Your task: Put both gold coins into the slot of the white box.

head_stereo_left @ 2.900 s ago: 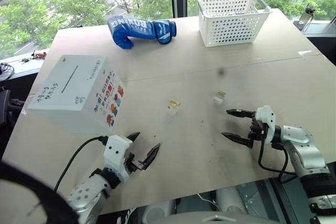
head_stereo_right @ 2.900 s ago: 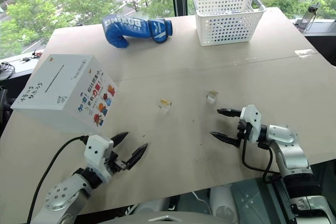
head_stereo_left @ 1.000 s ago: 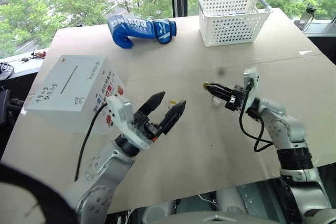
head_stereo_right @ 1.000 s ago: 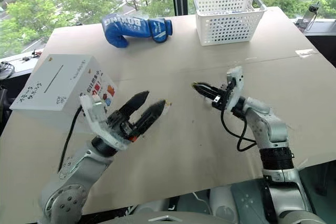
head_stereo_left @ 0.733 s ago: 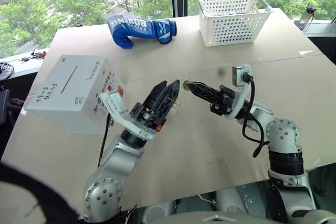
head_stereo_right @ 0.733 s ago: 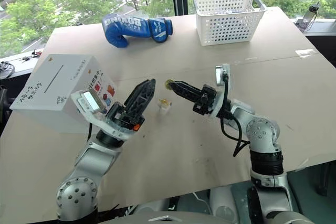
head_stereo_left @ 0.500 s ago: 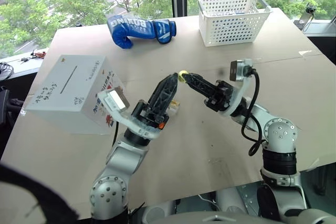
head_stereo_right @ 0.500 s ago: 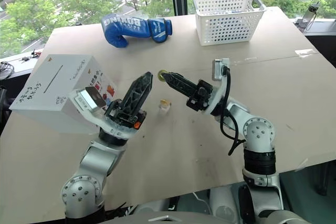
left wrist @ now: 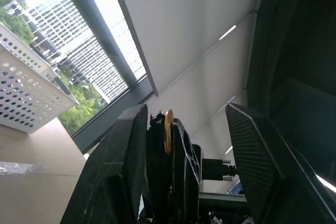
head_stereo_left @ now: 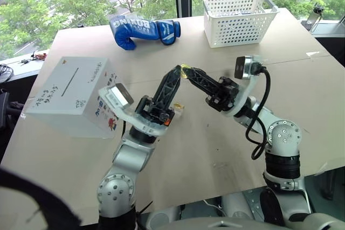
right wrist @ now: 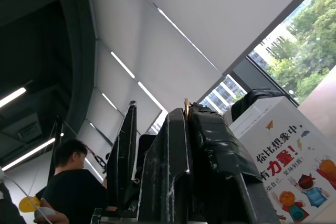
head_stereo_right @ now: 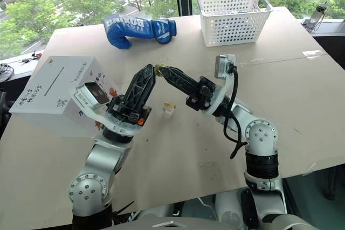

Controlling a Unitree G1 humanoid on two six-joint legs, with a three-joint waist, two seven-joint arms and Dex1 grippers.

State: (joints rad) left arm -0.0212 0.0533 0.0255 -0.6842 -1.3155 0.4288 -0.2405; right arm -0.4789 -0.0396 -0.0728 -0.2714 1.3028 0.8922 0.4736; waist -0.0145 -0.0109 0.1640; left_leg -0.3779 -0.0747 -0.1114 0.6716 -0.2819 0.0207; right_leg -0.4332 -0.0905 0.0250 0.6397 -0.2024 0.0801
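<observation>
A gold coin now sits pinched at the tips of the right gripper, raised a little above the middle of the frame, well clear of the table. A second ago that gripper was lower and further right; since then both arms have swung up and inward, and the left gripper has narrowed from wide open to a half spread, its fingers standing either side of the coin without yet closing on it. This looks like a handover, so the left arm can carry the coin to the slot of the white box at the left. Count: one coin held; the second apparently in the clear holder just below; one box, one slot, one white basket, one blue boxing glove.
</observation>
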